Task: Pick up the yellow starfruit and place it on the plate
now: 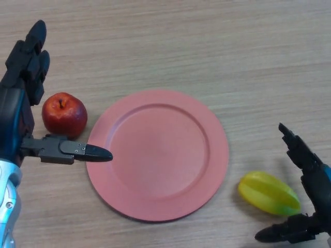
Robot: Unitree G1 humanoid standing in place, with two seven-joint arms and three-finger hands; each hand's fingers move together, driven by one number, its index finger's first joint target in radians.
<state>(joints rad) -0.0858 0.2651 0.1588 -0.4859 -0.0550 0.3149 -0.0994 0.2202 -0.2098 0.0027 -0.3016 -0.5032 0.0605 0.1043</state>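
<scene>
The glossy, ridged yellow starfruit (268,193) with a greenish edge lies on the wooden table (207,41), just right of the round pink plate (158,154). The right hand (305,206) is spread wide around it, not touching. Left hand (31,103) is open too, by a red apple (64,114).

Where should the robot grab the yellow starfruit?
Probably across its fat middle, coming from the robot's right. The starfruit lies on its side on the table, long ends pointing sideways, and the open right hand already sits beside it, thumb near, fingers far.
</scene>
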